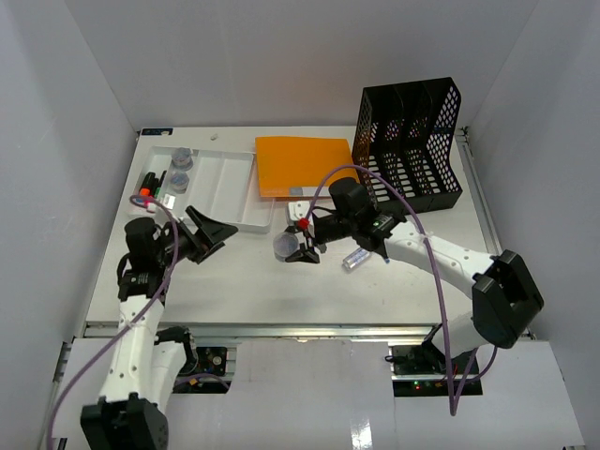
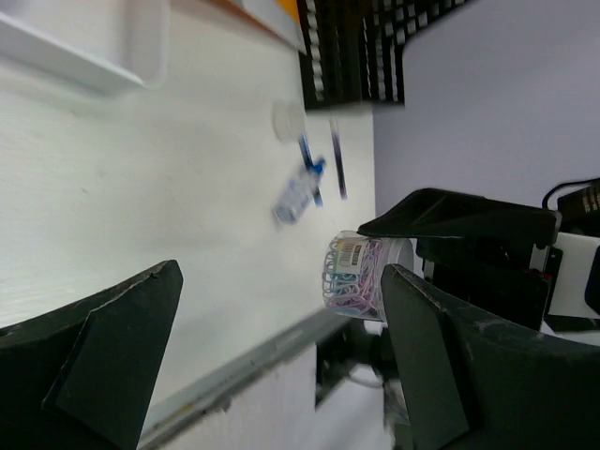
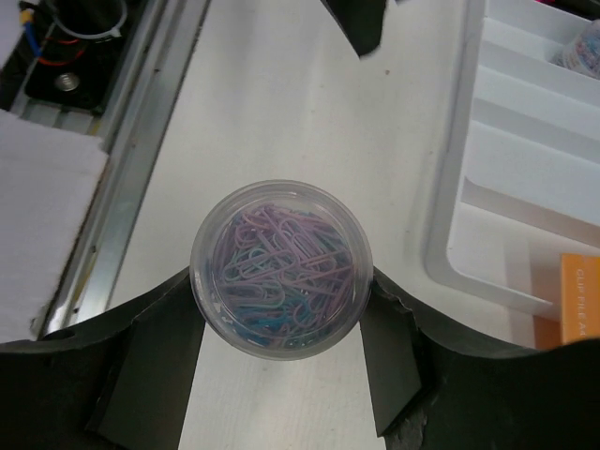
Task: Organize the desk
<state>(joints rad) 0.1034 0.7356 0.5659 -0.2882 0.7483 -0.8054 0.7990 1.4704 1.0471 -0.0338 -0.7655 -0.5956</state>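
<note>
Currently the right gripper (image 1: pixel 296 246) is clamped on a clear round tub of paper clips (image 3: pixel 281 274). Its fingers (image 3: pixel 155 347) press the tub from both sides, clips purple and teal, tub upright. The tub base hangs well above the surface.

Left gripper (image 1: pixel 225 237) is released, fingers (image 2: pixel 103 356) spread wide with nothing between them. It points at the tub from the left, near it but apart.

Desk surface (image 1: pixel 253 281) is the big white top under everything, with a metal rail (image 1: pixel 281 330) along its near edge, just ahead of both arm bases.

On it:
- White compartmented tray (image 1: pixel 246 199) at far left. Two small clear tubs (image 1: pixel 180 169) sit in one compartment, pens in the leftmost one.
- Orange folder (image 1: pixel 302 164) lies flat just right of the tray, at the far centre.
- Black mesh file rack (image 1: pixel 411 141) stands upright at far right, beside the folder.
- Small clear bottle (image 1: pixel 354 260) lies on its side just right of the right gripper. In the left wrist view a blue pen (image 2: pixel 312 169) touches it and a dark pen (image 2: pixel 337 169) lies just beside.

Right arm cable loops over the folder edge.
</note>
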